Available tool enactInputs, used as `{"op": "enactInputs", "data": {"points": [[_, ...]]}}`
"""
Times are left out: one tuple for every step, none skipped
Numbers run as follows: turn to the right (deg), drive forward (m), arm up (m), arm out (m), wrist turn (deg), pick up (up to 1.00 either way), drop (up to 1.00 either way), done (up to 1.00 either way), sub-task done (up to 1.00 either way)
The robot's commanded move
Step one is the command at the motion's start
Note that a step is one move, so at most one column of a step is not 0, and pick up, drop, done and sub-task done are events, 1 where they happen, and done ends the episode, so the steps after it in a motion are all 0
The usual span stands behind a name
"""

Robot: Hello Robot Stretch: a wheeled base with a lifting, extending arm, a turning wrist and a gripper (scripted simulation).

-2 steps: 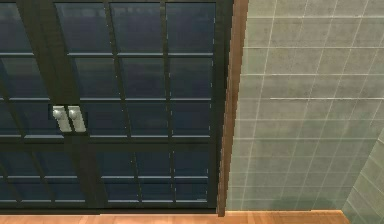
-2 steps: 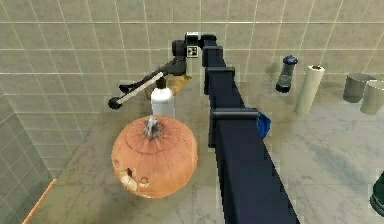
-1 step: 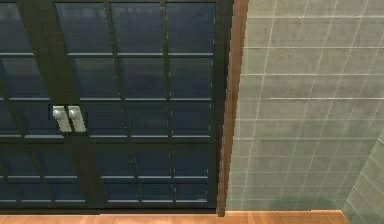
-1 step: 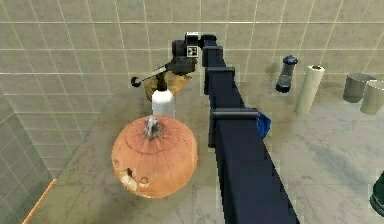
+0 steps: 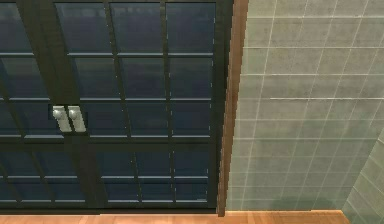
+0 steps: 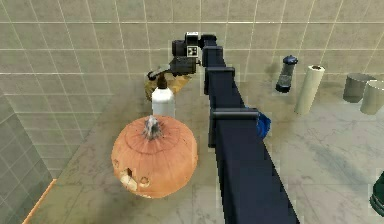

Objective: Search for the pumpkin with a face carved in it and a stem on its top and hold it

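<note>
search looks done: the pumpkin sits on the desk, our arm stretched beyond it. we cannot tell the jaws' state or load; next, pull back to its stem.

The door is dark, glossy glass in a matt black frame, with shiny metal handles. At its three o'clock stand a wooden trim and a matt, pale tiled wall. The pumpkin has smooth orange skin with a soft sheen. At its three o'clock, the arm looks matt and dark.
</note>
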Motion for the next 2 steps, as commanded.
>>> {"op": "enactInputs", "data": {"points": [[0.0,0.00,-0.10,0.00,0.0,0.00,0.00,0.00,0.00],[0.0,0.00,0.00,0.00,0.0,1.00,0.00,0.00,0.00]]}}
